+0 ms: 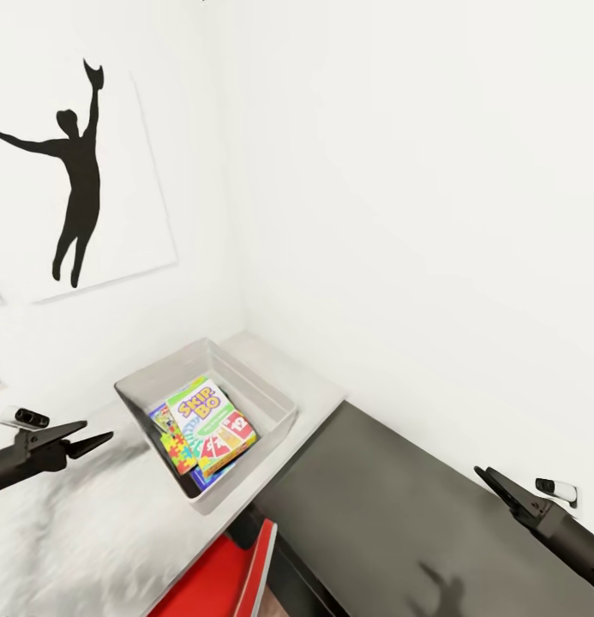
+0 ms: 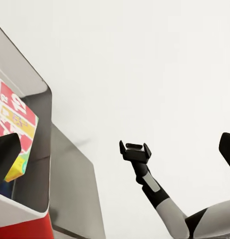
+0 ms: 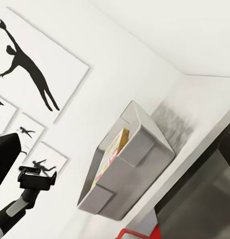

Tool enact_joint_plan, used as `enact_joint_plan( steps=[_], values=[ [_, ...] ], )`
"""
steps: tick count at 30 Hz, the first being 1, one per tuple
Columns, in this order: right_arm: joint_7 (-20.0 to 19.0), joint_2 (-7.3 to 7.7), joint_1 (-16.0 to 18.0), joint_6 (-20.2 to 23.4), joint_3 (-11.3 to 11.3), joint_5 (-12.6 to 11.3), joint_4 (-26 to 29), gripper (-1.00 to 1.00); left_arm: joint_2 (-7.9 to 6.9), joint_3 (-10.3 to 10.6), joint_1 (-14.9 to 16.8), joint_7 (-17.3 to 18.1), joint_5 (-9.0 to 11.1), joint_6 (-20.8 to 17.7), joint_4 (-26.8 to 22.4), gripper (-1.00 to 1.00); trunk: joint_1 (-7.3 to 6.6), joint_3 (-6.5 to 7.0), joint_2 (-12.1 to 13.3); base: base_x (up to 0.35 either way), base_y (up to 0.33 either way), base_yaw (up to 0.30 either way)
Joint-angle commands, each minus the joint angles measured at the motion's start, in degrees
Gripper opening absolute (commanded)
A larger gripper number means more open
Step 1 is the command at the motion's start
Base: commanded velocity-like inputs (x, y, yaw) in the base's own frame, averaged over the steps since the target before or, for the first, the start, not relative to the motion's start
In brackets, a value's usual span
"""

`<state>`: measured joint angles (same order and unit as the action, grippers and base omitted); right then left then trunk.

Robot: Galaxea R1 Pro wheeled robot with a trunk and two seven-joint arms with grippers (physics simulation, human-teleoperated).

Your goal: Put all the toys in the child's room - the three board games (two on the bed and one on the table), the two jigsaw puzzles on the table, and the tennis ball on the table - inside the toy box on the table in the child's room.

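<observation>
With both your left gripper (image 1: 104, 440) and right gripper (image 1: 483, 474) spread and empty, check the toy box (image 1: 271, 398) holds everything beneath the Skip-Bo box (image 1: 209, 414).

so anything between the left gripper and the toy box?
Nothing visible. The left gripper hangs open over bare table, beside the toy box, with clear space between them. The box holds the Skip-Bo game and a jigsaw.
</observation>
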<state>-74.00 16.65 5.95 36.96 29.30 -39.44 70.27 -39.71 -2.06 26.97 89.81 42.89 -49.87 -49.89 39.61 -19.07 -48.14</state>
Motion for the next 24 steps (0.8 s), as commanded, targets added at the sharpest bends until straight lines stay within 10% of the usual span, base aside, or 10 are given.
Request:
enact_joint_plan(
  steps=[1, 24],
  values=[
    [-0.1, 0.0, 0.0, 0.5, 0.0, -0.2, 0.0, 1.0, -0.04, -0.1, -0.1, 0.2, 0.1, -0.6, 0.0, 1.0, 0.01, 0.02, -0.1, 0.0, 0.005, 0.083],
    [0.0, -0.04, 0.0, 0.5, 0.0, -0.2, 0.0, 1.0, -0.24, -1.4, -0.8, 0.2, 0.2, 1.2, 0.5, 1.0, 0.01, 0.9, -0.1, -0.051, 0.041, 0.05]
  ],
)
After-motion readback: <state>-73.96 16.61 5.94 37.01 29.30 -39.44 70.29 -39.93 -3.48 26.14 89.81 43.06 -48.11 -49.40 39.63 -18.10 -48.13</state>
